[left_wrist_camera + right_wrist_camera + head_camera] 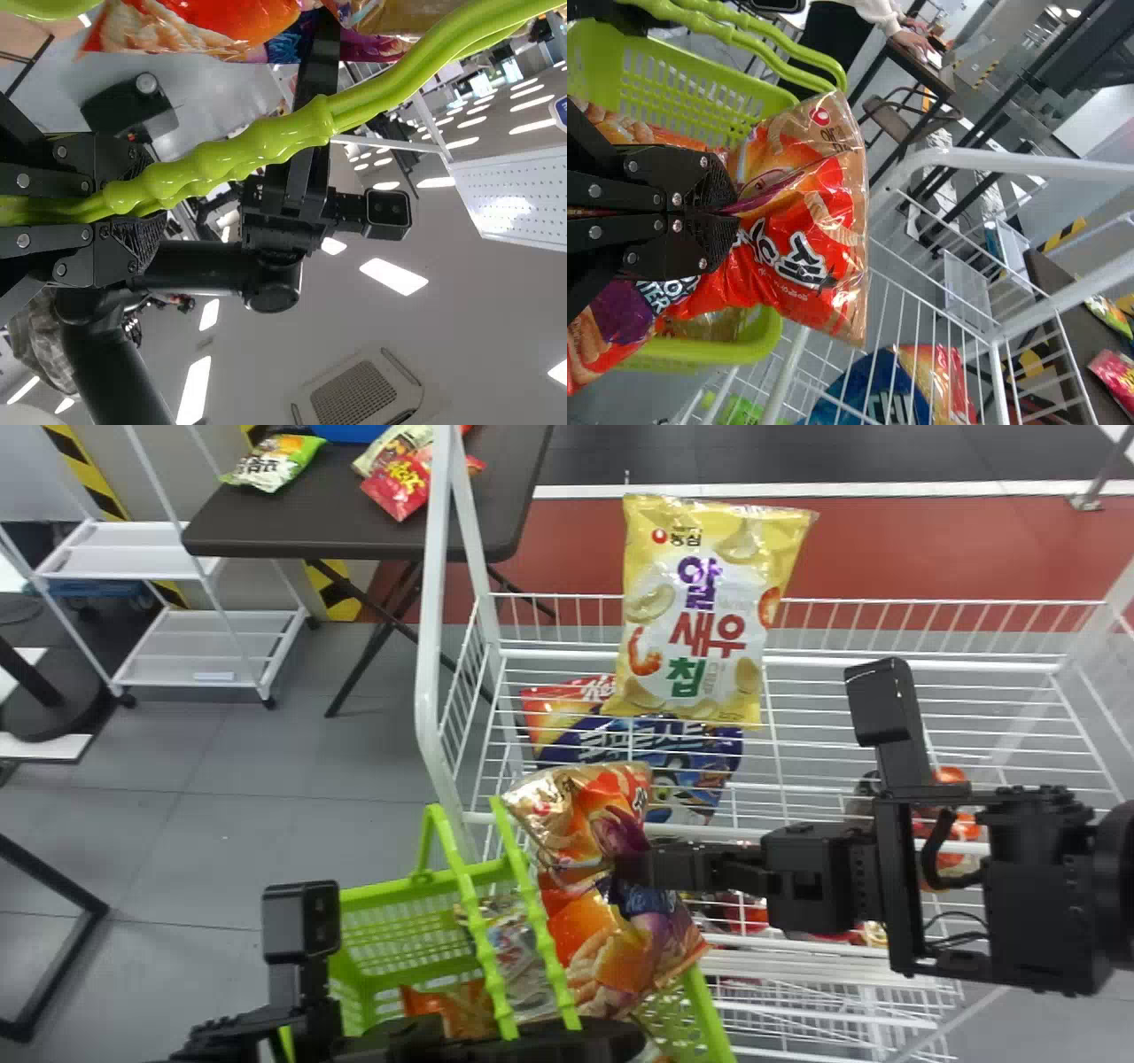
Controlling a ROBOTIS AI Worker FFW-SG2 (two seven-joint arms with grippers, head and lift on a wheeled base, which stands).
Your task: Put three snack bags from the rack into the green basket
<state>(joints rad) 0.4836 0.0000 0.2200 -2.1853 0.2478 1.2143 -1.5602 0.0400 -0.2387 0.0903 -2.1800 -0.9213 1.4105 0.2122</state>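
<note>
Pinching orange bag [594,939] in right hand [627,868], handles [481,934] in left hand [567,1038] across basket's [354,895] opening, beside rack [429,646] with yellow bag [700,611].

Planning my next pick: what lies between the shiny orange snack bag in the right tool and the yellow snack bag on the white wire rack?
A blue and red plastic snack bag lies between them, behind the rack wires, in the head view.

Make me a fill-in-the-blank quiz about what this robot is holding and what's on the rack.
The left end effector is shut on the green basket's ____.
The red-and-orange snack bag is held by the robot's ____ arm.
The shrimp-pictured snack bag on the wire rack has a ____ border.
Missing words: handles; right; yellow.
</note>
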